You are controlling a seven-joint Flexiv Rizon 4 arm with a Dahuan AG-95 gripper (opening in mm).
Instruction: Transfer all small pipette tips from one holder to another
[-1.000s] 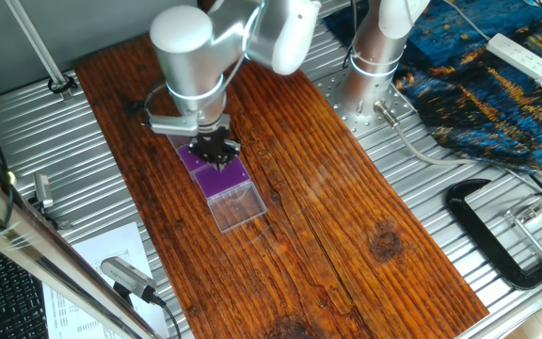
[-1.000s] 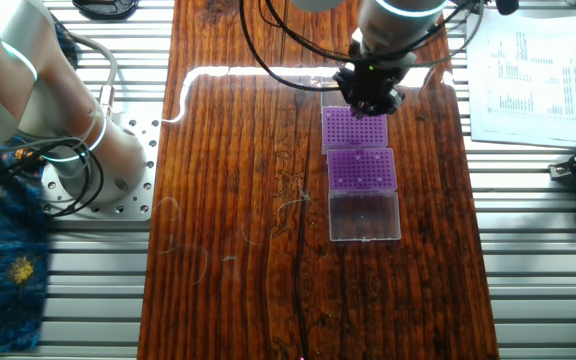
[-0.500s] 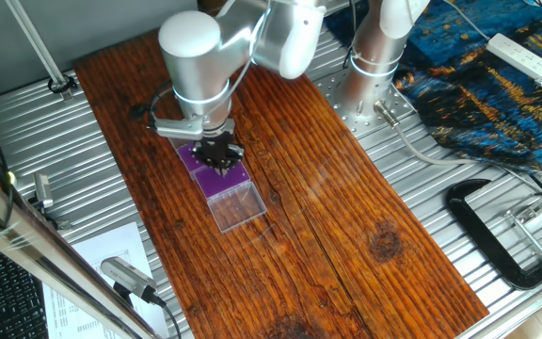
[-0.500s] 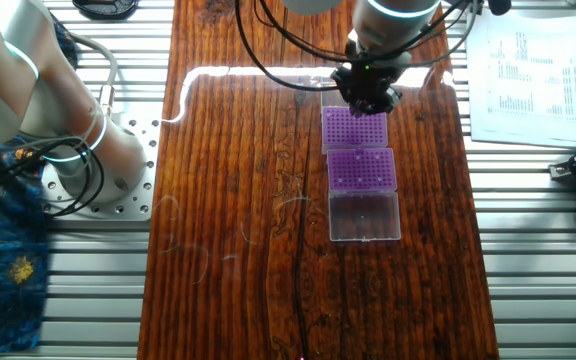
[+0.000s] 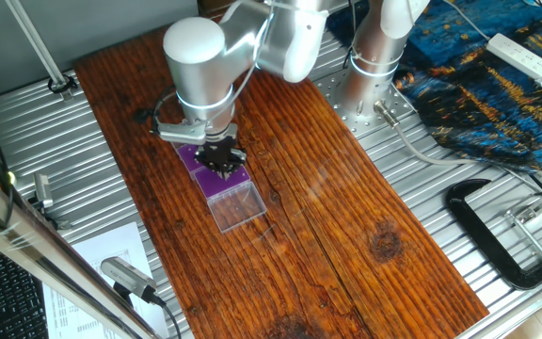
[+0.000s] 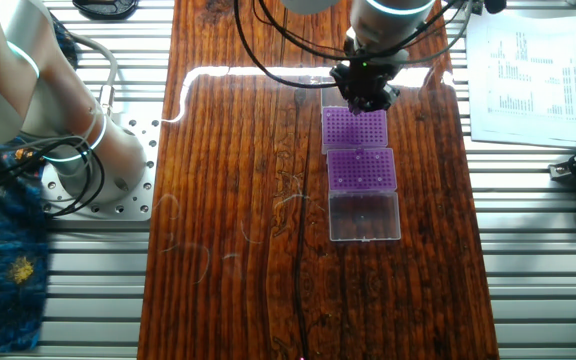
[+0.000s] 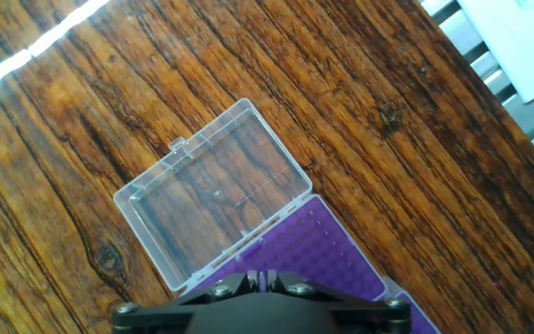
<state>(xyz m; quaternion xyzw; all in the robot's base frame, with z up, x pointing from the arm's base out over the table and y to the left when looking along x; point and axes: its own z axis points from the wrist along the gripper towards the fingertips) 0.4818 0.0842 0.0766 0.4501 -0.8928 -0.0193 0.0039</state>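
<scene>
Right now the gripper (image 6: 365,88) hangs over the far purple rack (image 6: 355,130), at its end away from the near purple rack (image 6: 361,169). Whitish small pipette tips (image 6: 359,176) dot that near rack, toward the clear lid (image 7: 213,190). The gripper's fingers are together.
</scene>
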